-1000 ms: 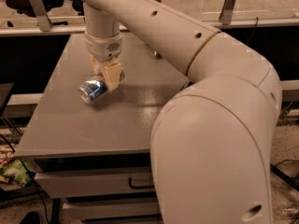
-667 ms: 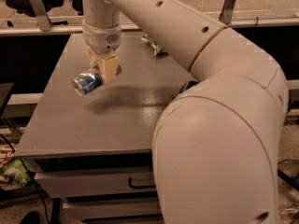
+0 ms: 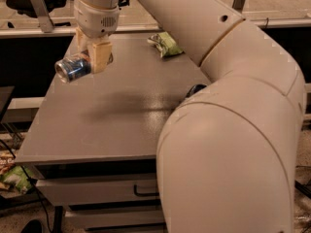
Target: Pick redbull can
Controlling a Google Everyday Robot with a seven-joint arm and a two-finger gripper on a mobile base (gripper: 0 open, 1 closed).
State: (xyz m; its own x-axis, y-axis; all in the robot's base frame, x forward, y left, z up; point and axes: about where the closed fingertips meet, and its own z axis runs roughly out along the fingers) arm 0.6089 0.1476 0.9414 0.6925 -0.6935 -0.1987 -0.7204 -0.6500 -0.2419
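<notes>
The redbull can (image 3: 73, 68) is a slim blue and silver can. It lies sideways in my gripper (image 3: 92, 57), silver top pointing left. The gripper is shut on the can and holds it well above the grey table (image 3: 116, 110), over the table's far left part. The tan fingers (image 3: 101, 56) clamp the can's right end. My large cream arm fills the right half of the view and hides the table's right side.
A green snack bag (image 3: 165, 43) lies at the far side of the table. A dark object (image 3: 195, 89) peeks out beside my arm. Drawers (image 3: 97, 191) sit under the table front. A rail runs behind the table.
The gripper has risen with the can, lifting it off the table and carrying it up and slightly left.
</notes>
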